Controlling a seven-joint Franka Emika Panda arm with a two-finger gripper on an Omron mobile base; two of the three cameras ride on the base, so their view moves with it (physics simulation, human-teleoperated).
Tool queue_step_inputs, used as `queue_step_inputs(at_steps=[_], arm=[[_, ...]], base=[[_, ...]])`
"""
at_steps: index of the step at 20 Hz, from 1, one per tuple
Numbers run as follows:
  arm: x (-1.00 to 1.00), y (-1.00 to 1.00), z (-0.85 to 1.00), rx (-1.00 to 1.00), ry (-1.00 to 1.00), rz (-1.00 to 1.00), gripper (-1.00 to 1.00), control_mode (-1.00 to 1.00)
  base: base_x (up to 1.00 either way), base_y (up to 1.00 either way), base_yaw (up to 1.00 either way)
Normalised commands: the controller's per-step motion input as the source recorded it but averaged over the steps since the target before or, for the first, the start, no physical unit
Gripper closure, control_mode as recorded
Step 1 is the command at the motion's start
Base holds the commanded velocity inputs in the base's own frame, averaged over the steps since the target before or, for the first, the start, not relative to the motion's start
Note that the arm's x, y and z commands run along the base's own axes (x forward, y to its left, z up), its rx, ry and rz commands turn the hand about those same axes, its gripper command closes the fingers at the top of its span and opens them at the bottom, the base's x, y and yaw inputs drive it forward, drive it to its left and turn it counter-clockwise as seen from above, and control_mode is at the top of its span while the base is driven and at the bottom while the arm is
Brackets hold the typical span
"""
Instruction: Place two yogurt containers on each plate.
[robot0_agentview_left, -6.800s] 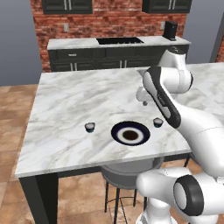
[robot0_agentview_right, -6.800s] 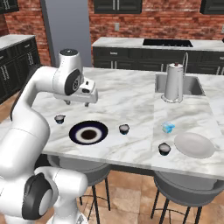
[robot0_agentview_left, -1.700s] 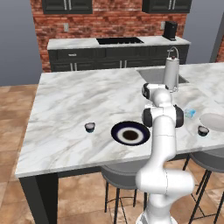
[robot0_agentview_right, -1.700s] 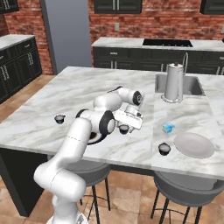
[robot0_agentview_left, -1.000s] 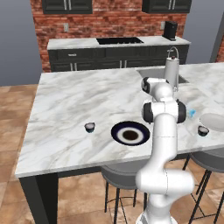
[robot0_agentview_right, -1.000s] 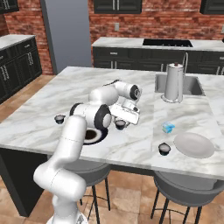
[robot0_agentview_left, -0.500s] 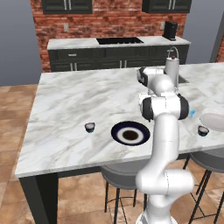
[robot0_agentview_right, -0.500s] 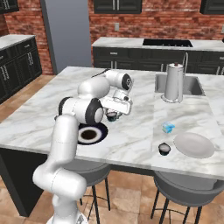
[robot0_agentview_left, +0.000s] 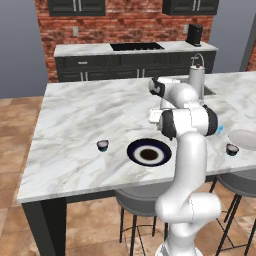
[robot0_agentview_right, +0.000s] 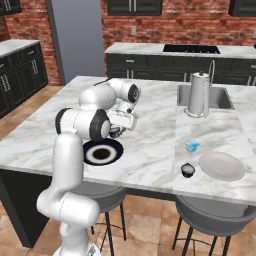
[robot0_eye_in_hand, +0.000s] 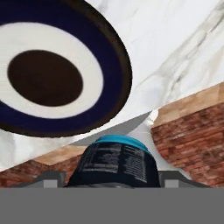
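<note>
We saw the tool (robot0_agentview_right: 118, 131) grasping a dark yogurt cup (robot0_eye_in_hand: 114, 161) above the navy plate (robot0_agentview_right: 102, 152), near the counter's (robot0_agentview_right: 155, 145) front edge.

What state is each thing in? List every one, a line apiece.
End effector: closed on a dark yogurt container.
Held yogurt container: upright, beside the navy plate's edge.
Navy plate: empty.
Whitish plate: empty.
Left yogurt container: upright on the counter.
Right yogurt container: on the counter, beside the whitish plate.
Light blue yogurt container: on the counter.
Paper towel holder: upright.
</note>
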Motion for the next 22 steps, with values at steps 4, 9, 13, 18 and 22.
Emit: queue_step_inputs(at_steps=[4, 9, 13, 18, 22], arm=[[-0.19, 0.40, 0.00, -0.07, 0.04, -0.16, 1.00, -1.00], [-0.17, 0.38, -0.07, -0.10, 0.03, -0.17, 1.00, -1.00], [-0.09, 0.30, -0.15, -0.08, -0.16, -0.10, 1.00, -1.00], [-0.03, 0.18, -0.03, -0.15, -0.54, -0.01, 1.00, -1.00], [0.04, 0.03, -0.08, -0.07, -0.18, 0.00, 1.00, -1.00]], base=[[0.00, 0.00, 0.00], [0.00, 0.00, 0.00], [0.00, 0.00, 0.00], [0.00, 0.00, 0.00], [0.00, 0.00, 0.00]])
